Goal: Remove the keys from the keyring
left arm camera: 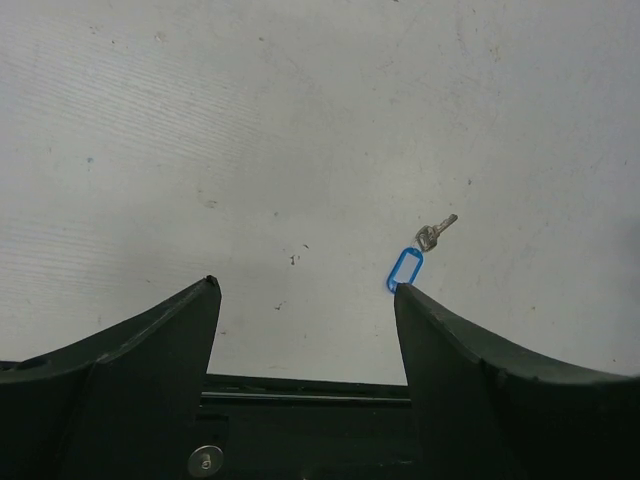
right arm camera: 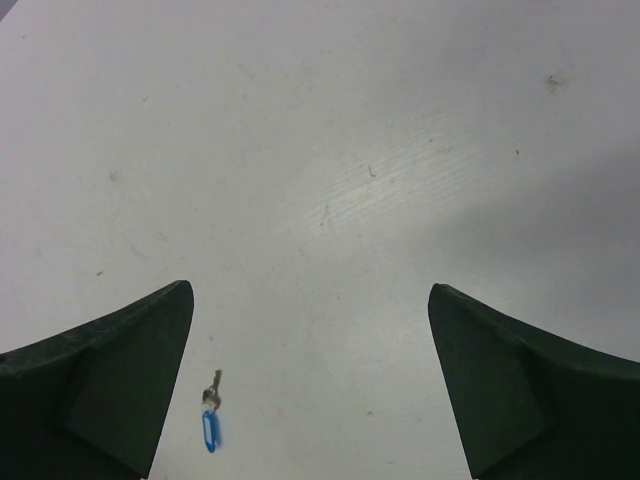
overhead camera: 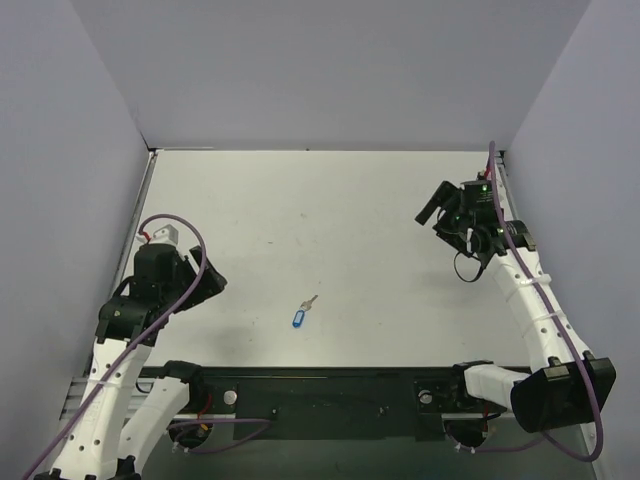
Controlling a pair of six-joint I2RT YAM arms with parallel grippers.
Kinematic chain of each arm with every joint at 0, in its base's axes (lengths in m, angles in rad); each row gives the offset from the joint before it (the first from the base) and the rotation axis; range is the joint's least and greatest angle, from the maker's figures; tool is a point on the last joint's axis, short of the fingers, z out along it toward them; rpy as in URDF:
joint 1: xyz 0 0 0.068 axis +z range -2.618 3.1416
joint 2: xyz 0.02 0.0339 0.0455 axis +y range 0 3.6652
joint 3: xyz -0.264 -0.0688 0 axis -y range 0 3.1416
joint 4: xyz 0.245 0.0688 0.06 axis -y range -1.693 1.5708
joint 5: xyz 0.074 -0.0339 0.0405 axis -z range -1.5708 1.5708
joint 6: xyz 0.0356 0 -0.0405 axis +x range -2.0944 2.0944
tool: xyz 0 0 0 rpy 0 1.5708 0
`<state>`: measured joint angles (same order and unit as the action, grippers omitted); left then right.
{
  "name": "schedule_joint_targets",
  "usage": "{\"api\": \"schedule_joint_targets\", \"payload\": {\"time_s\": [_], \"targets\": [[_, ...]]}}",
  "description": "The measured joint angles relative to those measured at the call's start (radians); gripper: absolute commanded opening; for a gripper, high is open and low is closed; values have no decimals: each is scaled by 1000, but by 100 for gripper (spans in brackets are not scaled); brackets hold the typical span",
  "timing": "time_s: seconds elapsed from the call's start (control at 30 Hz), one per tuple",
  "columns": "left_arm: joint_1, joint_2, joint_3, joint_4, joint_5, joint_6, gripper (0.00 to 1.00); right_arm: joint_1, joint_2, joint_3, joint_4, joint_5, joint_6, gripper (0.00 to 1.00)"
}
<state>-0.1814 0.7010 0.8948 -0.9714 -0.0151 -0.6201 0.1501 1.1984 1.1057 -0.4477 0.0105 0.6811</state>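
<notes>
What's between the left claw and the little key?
Nothing: only bare white table separates the left gripper from the key, seen in the top view.

Bright even light, soft shadows, sharp

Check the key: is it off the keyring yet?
Still on, apparently: the key lies joined to the blue-tagged keyring; the link itself is too small to see.

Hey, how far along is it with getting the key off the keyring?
Nothing looks done: the key lies on the table, apparently attached to the blue-tagged keyring. Nothing is in hand: left gripper and right gripper are open, empty, away from it. Left to do: grip both parts and work the key off.
</notes>
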Motion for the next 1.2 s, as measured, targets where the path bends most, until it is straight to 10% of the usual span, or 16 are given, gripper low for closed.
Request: {"api": "schedule_joint_targets", "payload": {"time_s": [0.57, 1.2], "targets": [[-13, -21, -94, 57, 58, -49, 79, 145, -4, -352, 290, -494, 271, 87], [-14, -275, -94, 30, 58, 13, 79, 446, 208, -378, 623, -452, 442, 82]]}}
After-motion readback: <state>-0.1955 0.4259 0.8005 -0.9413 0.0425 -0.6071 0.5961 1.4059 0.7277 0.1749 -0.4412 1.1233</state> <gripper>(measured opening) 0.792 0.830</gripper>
